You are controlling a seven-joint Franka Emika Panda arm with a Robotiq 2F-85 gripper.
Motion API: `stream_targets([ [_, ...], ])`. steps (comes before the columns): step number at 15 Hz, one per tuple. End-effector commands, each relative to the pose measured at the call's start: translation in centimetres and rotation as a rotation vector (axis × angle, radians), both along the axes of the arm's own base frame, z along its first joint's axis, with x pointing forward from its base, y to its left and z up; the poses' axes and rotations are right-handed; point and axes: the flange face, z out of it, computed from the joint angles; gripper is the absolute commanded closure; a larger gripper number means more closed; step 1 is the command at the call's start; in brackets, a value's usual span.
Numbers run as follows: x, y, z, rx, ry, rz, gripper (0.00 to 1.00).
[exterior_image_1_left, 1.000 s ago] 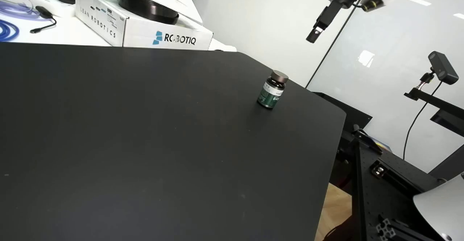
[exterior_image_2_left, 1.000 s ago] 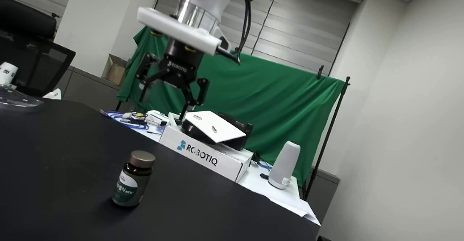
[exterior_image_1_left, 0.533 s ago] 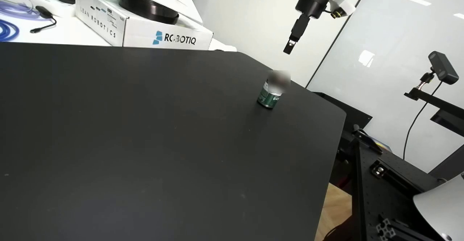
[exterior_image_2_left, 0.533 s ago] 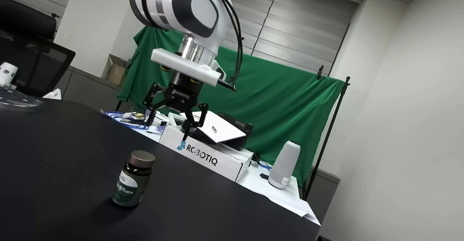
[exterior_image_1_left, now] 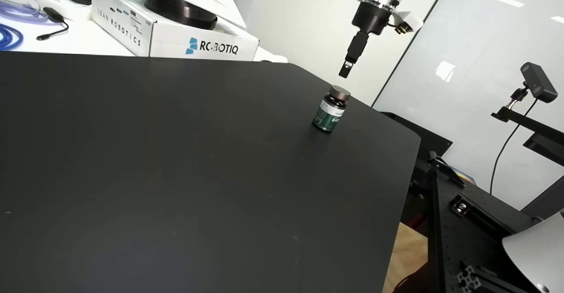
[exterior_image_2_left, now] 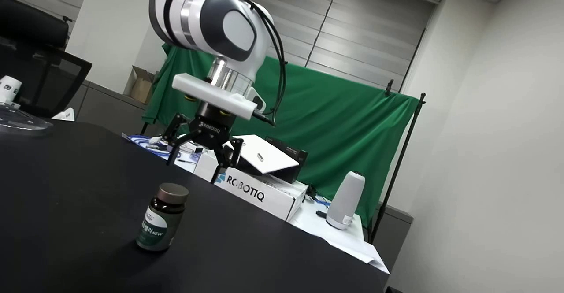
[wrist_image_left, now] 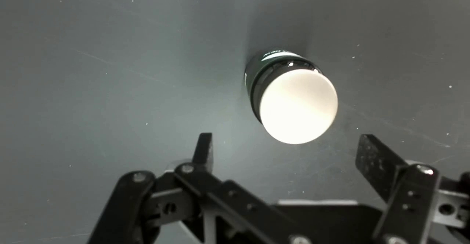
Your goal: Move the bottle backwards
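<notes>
The bottle (exterior_image_1_left: 328, 114) is small and dark green with a pale label band and a dark cap. It stands upright on the black table in both exterior views, where it also shows here (exterior_image_2_left: 157, 224). In the wrist view the bottle (wrist_image_left: 271, 66) is seen from above, its cap bright with glare, ahead of the fingers and between their lines. My gripper (exterior_image_2_left: 192, 172) is open and empty, above table height and apart from the bottle. Its fingertips (exterior_image_1_left: 344, 73) appear just above the cap in an exterior view, and both open fingers (wrist_image_left: 284, 139) show in the wrist view.
The black table (exterior_image_1_left: 176, 174) has a rounded edge near the bottle. A white Robotiq box (exterior_image_1_left: 202, 44) with a tilted white panel stands on a white table behind. A camera on a stand (exterior_image_1_left: 538, 82) is at the side. A clear plastic item (exterior_image_2_left: 22, 121) lies at the table's far edge.
The arm has come down, and my gripper has moved lower and nearer to the bottle, staying open. The bottle has not moved.
</notes>
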Motion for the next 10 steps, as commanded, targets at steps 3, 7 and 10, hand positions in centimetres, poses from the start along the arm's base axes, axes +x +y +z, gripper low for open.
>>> stream_targets([
  [3, -1.3, 1.2, -1.0, 0.003, -0.017, -0.031, 0.0],
  [7, -1.8, 1.9, -2.1, -0.003, -0.017, -0.03, 0.0],
  [10, -2.3, 2.2, -2.7, -0.01, -0.016, -0.035, 0.0],
])
